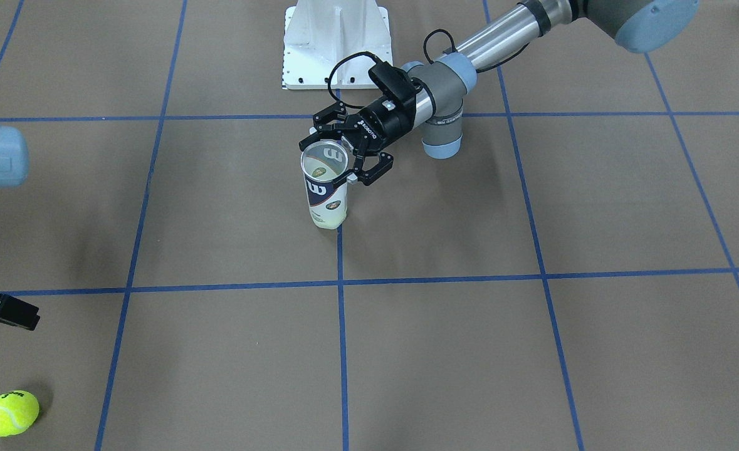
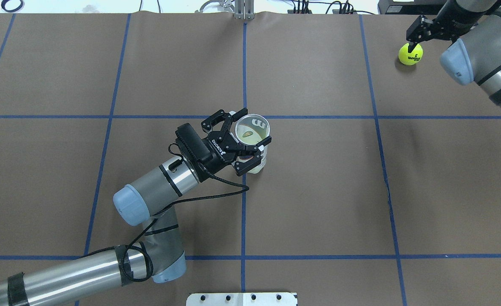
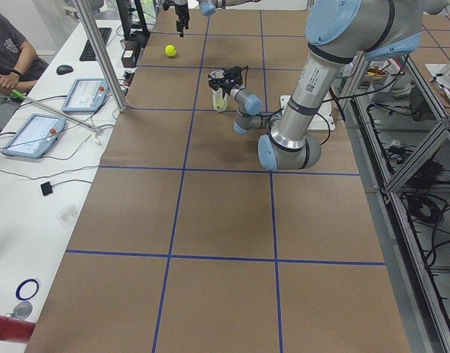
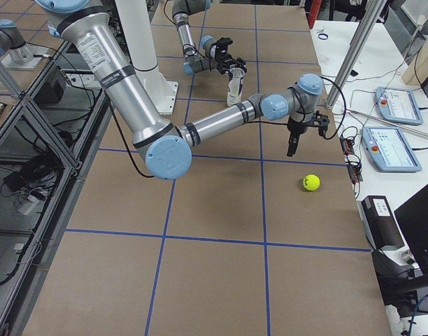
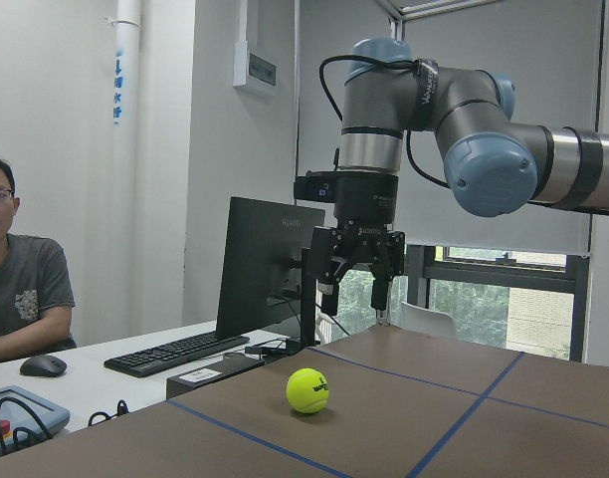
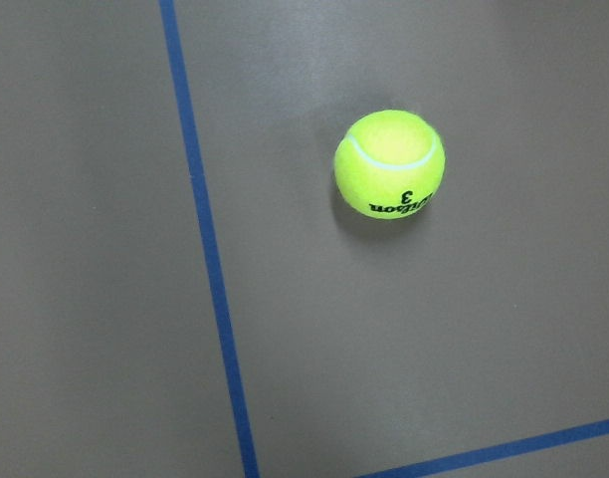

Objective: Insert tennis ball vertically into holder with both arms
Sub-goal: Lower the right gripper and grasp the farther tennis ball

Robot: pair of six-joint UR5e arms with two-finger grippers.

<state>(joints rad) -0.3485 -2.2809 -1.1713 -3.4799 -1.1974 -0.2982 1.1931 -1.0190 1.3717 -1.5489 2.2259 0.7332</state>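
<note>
My left gripper (image 1: 344, 153) pinching holder (image 1: 331, 213) just under rim, pads (image 1: 350, 178) on opposite sides. Holder upright on counter (image 1: 469, 351), mouth open, facing up. Looking in, I see logo (image 2: 258, 123) through clear wall and pale-yellow tint at bottom; cannot tell if that's contents. My right gripper (image 5: 355, 295) spread, pointing down, gripping nothing. Yellow tennis ball (image 5: 307, 390) on counter below it, slightly off to one side, not touching; well apart from left gripper.

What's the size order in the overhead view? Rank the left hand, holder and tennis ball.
1. left hand, largest
2. holder, foreshortened since it is seen from above
3. tennis ball, clearly smallest
</note>
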